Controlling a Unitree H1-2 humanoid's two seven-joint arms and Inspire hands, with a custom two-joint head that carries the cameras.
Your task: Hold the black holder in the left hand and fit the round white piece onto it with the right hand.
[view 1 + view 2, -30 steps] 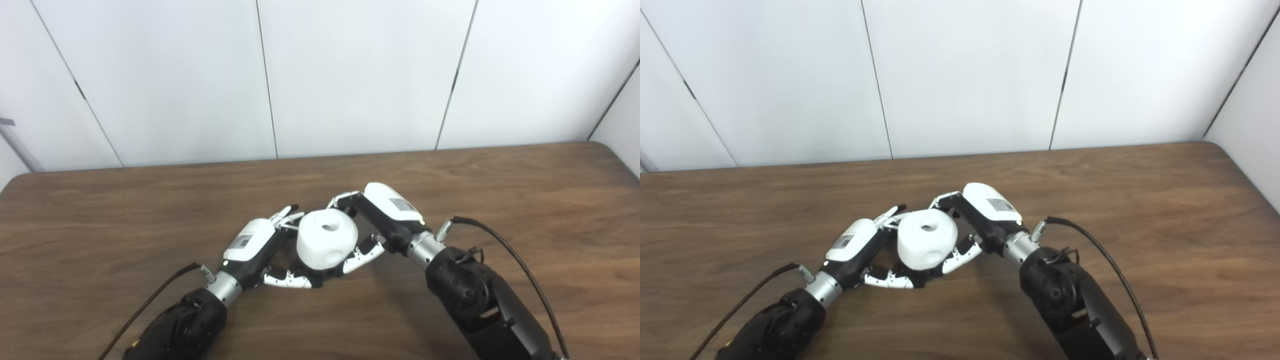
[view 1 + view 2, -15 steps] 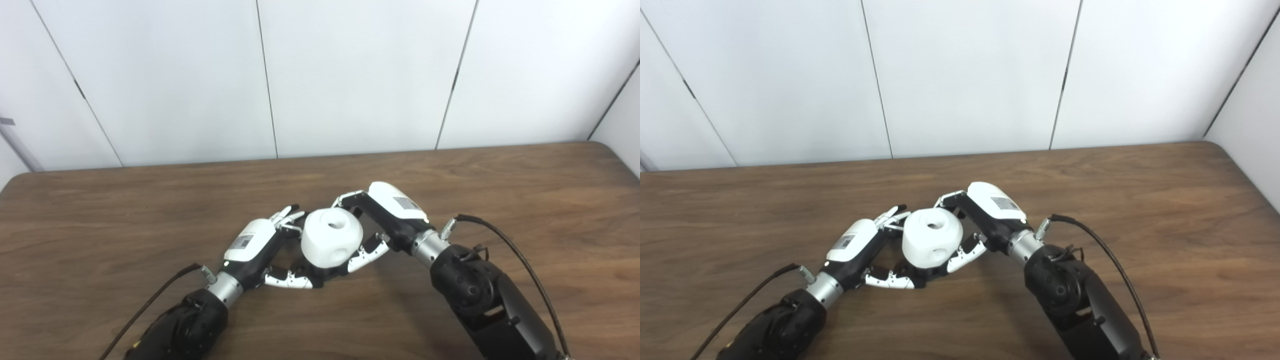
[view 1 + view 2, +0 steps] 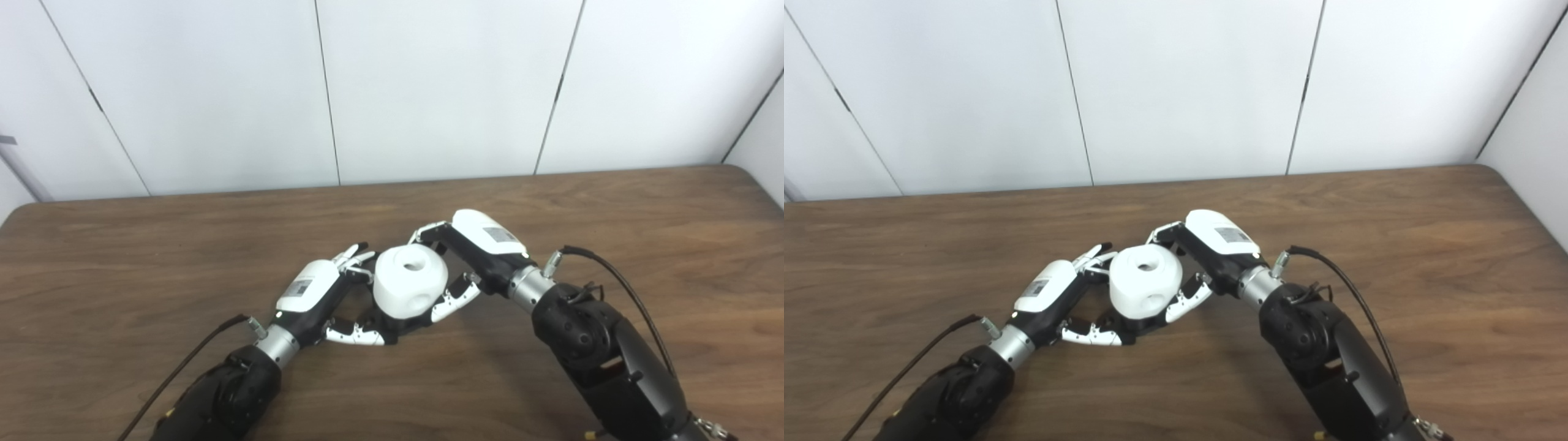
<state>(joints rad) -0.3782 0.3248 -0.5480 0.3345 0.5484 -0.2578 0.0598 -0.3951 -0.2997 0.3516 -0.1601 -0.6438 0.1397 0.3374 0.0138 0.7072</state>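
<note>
Round white piece (image 3: 409,282) (hole upward) gripped in right hand, black holder in left hand (image 3: 318,297).

My left hand (image 3: 312,293) and right hand (image 3: 481,248) each have a glossy white back shell bearing a small grey label, black palms, white-and-black segmented fingers, silver wrist collars, black forearm housings, and one black cable.

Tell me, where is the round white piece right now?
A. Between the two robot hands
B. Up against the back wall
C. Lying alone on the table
A: the round white piece sits between the left robot hand and the right robot hand, the right closed around it and the left holding the black holder above the table.
</note>
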